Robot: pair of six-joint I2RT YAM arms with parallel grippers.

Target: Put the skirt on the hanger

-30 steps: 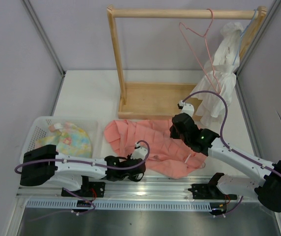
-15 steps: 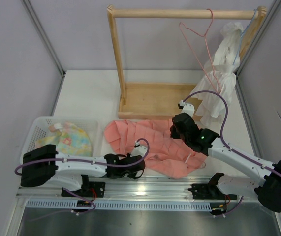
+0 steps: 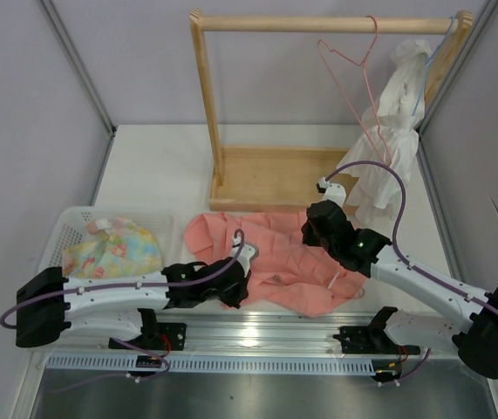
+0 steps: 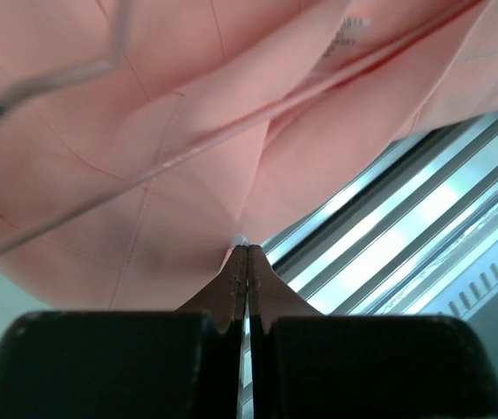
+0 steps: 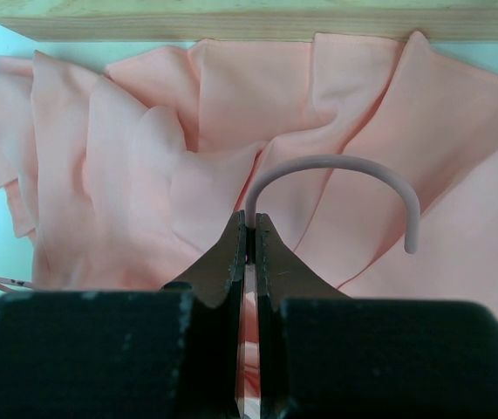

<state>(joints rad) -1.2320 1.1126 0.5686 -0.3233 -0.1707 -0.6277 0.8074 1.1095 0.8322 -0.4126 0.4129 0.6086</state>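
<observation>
The salmon-pink pleated skirt [image 3: 275,257] lies crumpled on the table in front of the wooden rack. My left gripper [image 3: 233,281] is at the skirt's near left edge, shut on a pinch of its fabric [image 4: 187,218]. A thin hanger wire [image 4: 170,159] runs across the skirt in the left wrist view. My right gripper [image 3: 318,229] is over the skirt's far right part, shut on the base of the pink hanger's hook [image 5: 336,162]. The rest of that hanger lies against or in the skirt, mostly hidden. The skirt also fills the right wrist view [image 5: 144,157].
A wooden rack [image 3: 275,179] stands behind the skirt. A second pink hanger [image 3: 353,61] and a white garment [image 3: 392,140] on a pale blue hanger hang from its bar. A white basket [image 3: 70,218] with patterned cloth [image 3: 118,249] stands at the left. A metal rail [image 3: 266,327] runs along the near edge.
My left arm has lifted a little with the skirt's near edge, and the left part of the skirt has bunched up. My right arm has hardly moved.
</observation>
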